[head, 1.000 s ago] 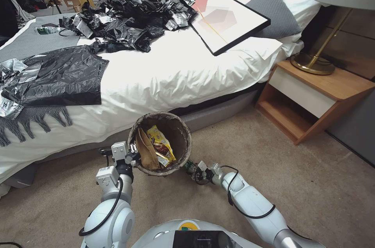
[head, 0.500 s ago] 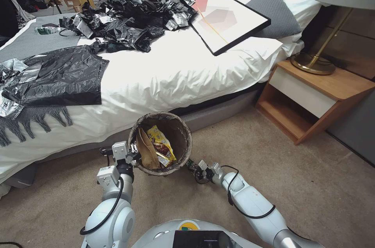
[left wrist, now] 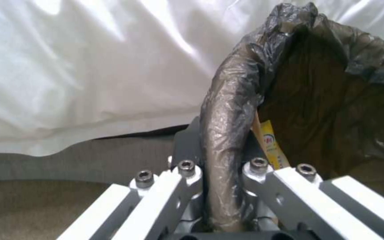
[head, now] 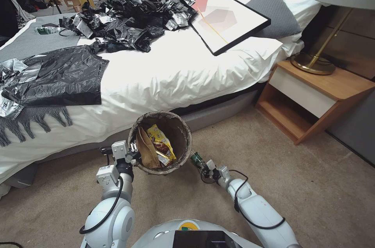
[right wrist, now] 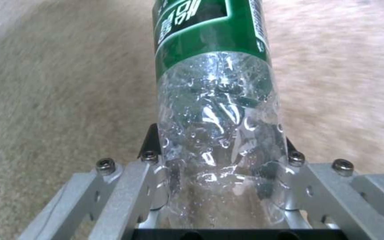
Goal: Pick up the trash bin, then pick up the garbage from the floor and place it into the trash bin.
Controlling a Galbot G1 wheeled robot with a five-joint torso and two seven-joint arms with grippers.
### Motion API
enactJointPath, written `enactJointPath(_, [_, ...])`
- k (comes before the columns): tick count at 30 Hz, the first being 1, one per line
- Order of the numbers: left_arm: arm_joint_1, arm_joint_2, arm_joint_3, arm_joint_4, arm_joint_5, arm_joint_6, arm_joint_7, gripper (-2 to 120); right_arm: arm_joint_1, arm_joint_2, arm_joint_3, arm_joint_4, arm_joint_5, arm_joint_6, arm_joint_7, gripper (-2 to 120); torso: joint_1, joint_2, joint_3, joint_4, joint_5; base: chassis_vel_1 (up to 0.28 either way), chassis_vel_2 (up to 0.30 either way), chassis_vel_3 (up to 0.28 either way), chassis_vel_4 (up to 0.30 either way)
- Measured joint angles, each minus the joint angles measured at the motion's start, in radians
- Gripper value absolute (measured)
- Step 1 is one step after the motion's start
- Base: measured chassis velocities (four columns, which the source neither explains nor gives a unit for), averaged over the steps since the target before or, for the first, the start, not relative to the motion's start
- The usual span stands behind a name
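L gripper point(head: 134, 153) is clamped on the near-left rim of the bin point(head: 183, 131), jaws pinched narrow over the bag-covered edge, one finger outside & one inside. In the left wrist view the gripper point(left wrist: 221, 176) has the dark liner point(left wrist: 227, 133) squeezed between its fingers, w/ a yellow wrapper point(left wrist: 272, 146) just inside the rim. Bin is held up off the carpet point(head: 293, 177), tilted toward the robot, right in front of the bed point(head: 175, 72). Inside it: brown paper bag point(head: 146, 150) leaning at the left, yellow wrapper point(head: 161, 142) beside it.

R gripper point(head: 204, 164) sits just to the right of the bin, well below its rim, jaws closed on a clear bottle point(head: 197, 159) w/ green label. Bottle points slightly down & toward the bin, its tip near the carpet & outside the bin; can't tell if it touches. Right wrist view: gripper point(right wrist: 221, 176) grips the clear end of the bottle point(right wrist: 218, 110), green label farther out, carpet point(right wrist: 58, 83) behind it.

On the bed, well apart from the arms: black bags point(head: 129, 17) heaped w/ foil, a flat black sheet point(head: 58, 76) at the left, a framed picture point(head: 222, 13) leaning on a grey pillow point(head: 273, 9). Nightstand point(head: 312, 95) w/ lamp point(head: 324, 45) stands at the right.
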Motion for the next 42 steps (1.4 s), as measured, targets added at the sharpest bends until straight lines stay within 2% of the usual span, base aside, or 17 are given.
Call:
enactJointPath(4, [-0.002,0.004,-0.002,-0.001,-0.005,0.000,0.000,5,-0.057,-0.015,0.038,0.062,0.045,0.024,0.055,30,0.000,0.000,0.000,-0.0001,0.0000,0.000,0.000,0.000,0.000])
enactJointPath(6, [-0.003,0.006,-0.002,-0.001,-0.009,-0.001,0.000,5,-0.133,-0.024,0.104,0.151,0.100,0.038,0.100,30,0.000,0.000,0.000,0.0000,0.0001,0.000,0.000,0.000,0.000])
enactJointPath(15, [-0.009,0.008,-0.002,0.000,-0.013,-0.001,0.000,5,-0.257,-0.031,0.218,0.313,0.185,0.108,0.162,30,0.000,0.000,0.000,-0.0002,0.0000,0.000,0.000,0.000,0.000])
enactJointPath(17, [-0.009,0.009,-0.003,0.001,-0.013,-0.001,-0.001,5,-0.303,-0.028,0.255,0.397,0.222,0.144,0.184,30,0.000,0.000,0.000,0.0001,0.0001,0.000,0.000,0.000,0.000])
enactJointPath(18, [-0.009,0.009,-0.003,0.001,-0.013,-0.001,-0.001,5,-0.303,-0.028,0.255,0.397,0.222,0.144,0.184,30,0.000,0.000,0.000,0.0001,0.0001,0.000,0.000,0.000,0.000])
enactJointPath(21, [-0.008,0.008,-0.002,0.005,-0.013,-0.002,-0.001,5,-0.367,-0.025,0.282,0.557,0.259,0.180,0.191,30,0.000,0.000,0.000,0.0002,0.0000,0.000,0.000,0.000,0.000])
enactJointPath(22, [-0.008,0.008,-0.002,0.005,-0.013,-0.002,-0.001,5,-0.367,-0.025,0.282,0.557,0.259,0.180,0.191,30,0.000,0.000,0.000,0.0002,0.0000,0.000,0.000,0.000,0.000])
enactJointPath(24, [-0.009,0.009,-0.002,0.007,-0.013,-0.002,-0.001,5,-0.406,-0.022,0.290,0.670,0.262,0.190,0.196,30,0.000,0.000,0.000,0.0001,-0.0001,0.000,0.000,0.000,0.000])
enactJointPath(25, [-0.009,0.009,-0.002,0.007,-0.013,-0.002,-0.001,5,-0.406,-0.022,0.290,0.670,0.262,0.190,0.196,30,0.000,0.000,0.000,0.0001,-0.0001,0.000,0.000,0.000,0.000])
enactJointPath(28, [-0.010,0.009,-0.001,0.012,-0.013,-0.003,-0.001,5,-0.458,-0.019,0.286,0.812,0.237,0.206,0.215,30,0.000,0.000,0.000,0.0000,-0.0002,0.000,0.000,0.000,0.000])
enactJointPath(29, [-0.010,0.009,-0.001,0.012,-0.013,-0.003,-0.001,5,-0.458,-0.019,0.286,0.812,0.237,0.206,0.215,30,0.000,0.000,0.000,0.0000,-0.0002,0.000,0.000,0.000,0.000])
enactJointPath(31, [-0.011,0.009,0.000,0.016,-0.013,-0.004,-0.001,5,-0.492,-0.012,0.269,0.928,0.201,0.211,0.241,30,0.000,0.000,0.000,0.0000,0.0000,0.000,0.000,0.000,0.000])
enactJointPath(33, [-0.011,0.009,0.001,0.016,-0.013,-0.004,-0.001,5,-0.502,-0.009,0.263,0.970,0.184,0.212,0.248,30,0.000,0.000,0.000,0.0000,-0.0001,0.000,0.000,0.000,0.000])
enactJointPath(34, [-0.011,0.009,0.001,0.017,-0.013,-0.005,-0.001,5,-0.513,-0.004,0.254,1.029,0.145,0.215,0.255,30,0.000,0.000,0.000,0.0001,-0.0002,0.000,0.000,0.000,0.000])
enactJointPath(38, [-0.011,0.009,0.002,0.017,-0.013,-0.005,-0.001,5,-0.522,0.003,0.234,1.106,0.068,0.232,0.265,30,0.000,0.000,0.000,0.0000,-0.0001,0.000,0.000,0.000,0.000])
enactJointPath(42, [-0.010,0.009,0.002,0.017,-0.012,-0.006,-0.001,5,-0.526,0.004,0.216,1.133,0.055,0.233,0.269,30,0.000,0.000,0.000,0.0000,-0.0001,0.000,0.000,0.000,0.000])
